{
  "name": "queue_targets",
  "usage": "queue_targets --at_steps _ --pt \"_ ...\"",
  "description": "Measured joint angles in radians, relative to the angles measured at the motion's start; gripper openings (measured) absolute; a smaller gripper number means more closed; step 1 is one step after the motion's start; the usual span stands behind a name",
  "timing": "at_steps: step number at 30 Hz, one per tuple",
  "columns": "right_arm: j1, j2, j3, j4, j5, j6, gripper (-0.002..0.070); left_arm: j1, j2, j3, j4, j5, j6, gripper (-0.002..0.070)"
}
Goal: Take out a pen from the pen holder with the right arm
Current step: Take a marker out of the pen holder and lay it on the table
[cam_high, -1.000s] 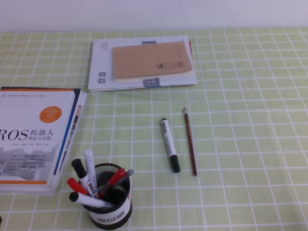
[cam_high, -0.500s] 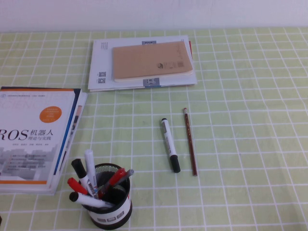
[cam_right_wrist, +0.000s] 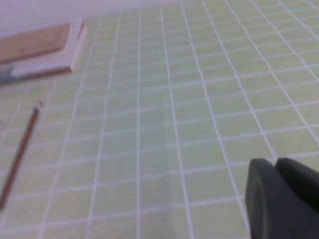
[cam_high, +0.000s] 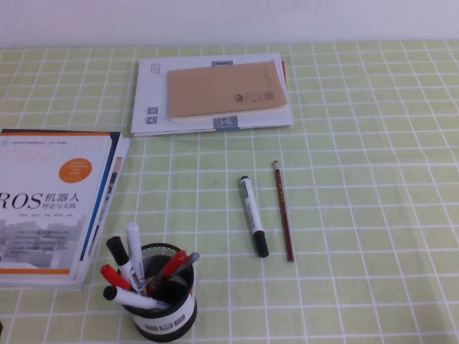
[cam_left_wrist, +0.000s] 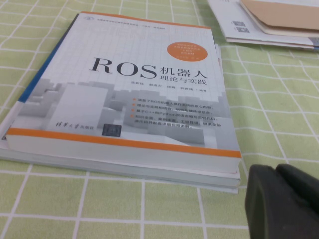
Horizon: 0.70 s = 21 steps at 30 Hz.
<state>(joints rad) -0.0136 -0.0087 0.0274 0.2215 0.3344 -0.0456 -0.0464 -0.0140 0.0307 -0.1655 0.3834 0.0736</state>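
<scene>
Right claw (cam_right_wrist: 275, 162): pressed together, empty, low over green checked surface (cam_right_wrist: 199, 124).
Left claw (cam_left_wrist: 275, 167): pressed together, beside white ROS book (cam_left_wrist: 149, 89).
Black mesh pen holder (cam_high: 168, 297): pens (cam_high: 135, 247) inside, well left of Right claw.

Desk (cam_high: 358, 215) is covered with a matt green checked cloth. Pen holder (cam_high: 166, 315) – black mesh, taken for metal, with a smooth white band wrapped round it. Pens (cam_high: 133, 247) and marker (cam_high: 253, 215): smooth plastic. Pencil (cam_high: 282, 210) is lacquered dark red. Book (cam_high: 50, 208) is bound in smooth coated paper, notebook (cam_high: 224, 89) in matt brown paper. Left gripper (cam_left_wrist: 277, 174) by the book's corner and right gripper (cam_right_wrist: 275, 167) over bare cloth – matt black plastic.
</scene>
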Motion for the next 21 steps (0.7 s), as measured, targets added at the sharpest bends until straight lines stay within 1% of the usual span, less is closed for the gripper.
queue_targets --at_steps 7,12,21 --pt "0.0 0.0 0.0 0.271 -0.165 0.0 -0.0012 0.0 0.0 0.0 0.0 0.0 0.0 -0.0008" --pt "0.0 0.0 0.0 0.419 -0.212 0.0 -0.0013 0.0 0.0 0.0 0.0 0.0 0.0 -0.0008" --pt "0.0 0.0 0.0 0.496 -0.231 0.0 -0.0013 0.0 0.0 0.0 0.0 0.0 0.0 -0.0008"
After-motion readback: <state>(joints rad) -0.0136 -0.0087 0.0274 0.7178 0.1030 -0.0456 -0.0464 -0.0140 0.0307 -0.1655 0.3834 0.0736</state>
